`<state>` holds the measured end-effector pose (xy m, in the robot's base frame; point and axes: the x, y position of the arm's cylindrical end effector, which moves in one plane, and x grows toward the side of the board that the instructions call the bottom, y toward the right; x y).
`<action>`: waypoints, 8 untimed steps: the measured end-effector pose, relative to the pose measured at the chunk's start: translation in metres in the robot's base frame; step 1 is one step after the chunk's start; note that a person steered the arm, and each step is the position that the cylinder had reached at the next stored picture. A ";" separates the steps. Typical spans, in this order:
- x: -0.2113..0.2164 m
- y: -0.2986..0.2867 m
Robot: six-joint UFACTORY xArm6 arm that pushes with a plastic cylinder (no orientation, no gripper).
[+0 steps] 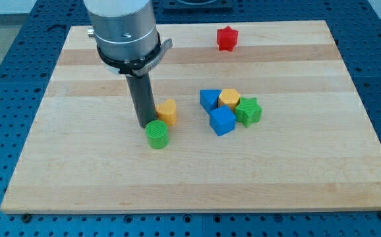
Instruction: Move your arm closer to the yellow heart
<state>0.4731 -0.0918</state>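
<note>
My tip (144,125) has no hand to open or close (just a bare rod) and rests on the worktop (78,171), just above the green cylinder (157,134), with the yellow heart (167,112) immediately to its right in view

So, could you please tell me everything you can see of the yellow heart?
The yellow heart is a small block of matte, plastic-looking material, lying flat on the wooden board near its middle. Its left side is partly hidden behind the dark rod, so its outline shows only in part. My tip sits just at its left, so close that contact cannot be ruled out. The green cylinder stands right below it in the view, very near or touching.
</note>
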 end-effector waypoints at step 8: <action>-0.011 -0.021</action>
<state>0.4623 -0.1128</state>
